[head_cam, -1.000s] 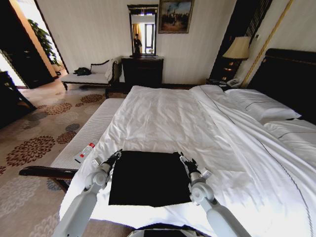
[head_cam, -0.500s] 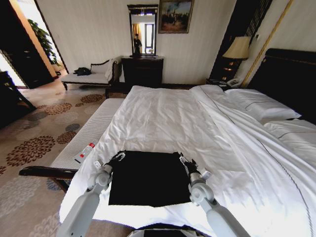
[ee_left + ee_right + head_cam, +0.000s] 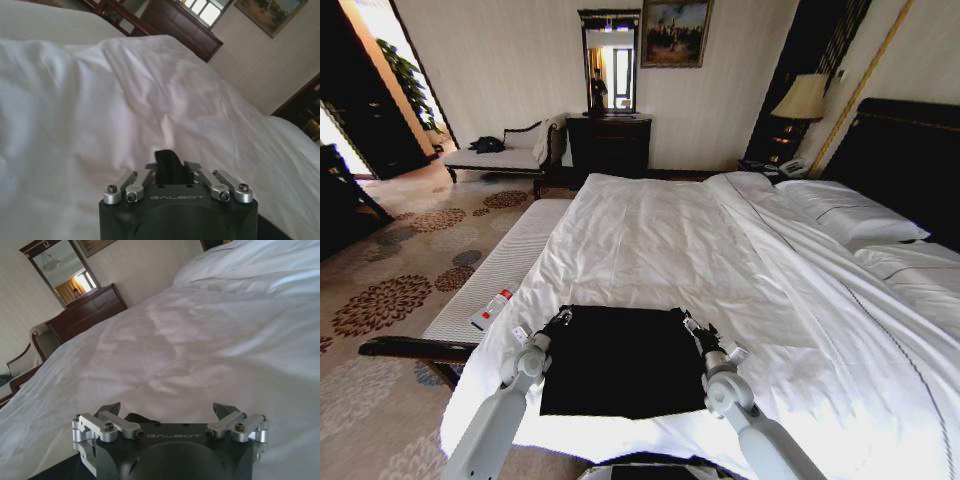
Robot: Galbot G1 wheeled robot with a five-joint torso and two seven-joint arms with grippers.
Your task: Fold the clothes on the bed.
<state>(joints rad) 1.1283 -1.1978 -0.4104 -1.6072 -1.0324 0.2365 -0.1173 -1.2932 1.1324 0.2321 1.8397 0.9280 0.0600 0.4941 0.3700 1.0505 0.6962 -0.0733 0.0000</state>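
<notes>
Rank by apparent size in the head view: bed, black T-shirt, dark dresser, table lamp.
1. bed
2. black T-shirt
3. dark dresser, though it stands farther away
4. table lamp, also far off

We see soft daylight entering at the upper left of the head view, glaring on the white bed (image 3: 660, 240). The unlit lamp (image 3: 802, 98) stands at the upper right. Walls bow at the frame edges. Wrist views stay slightly soft.
</notes>
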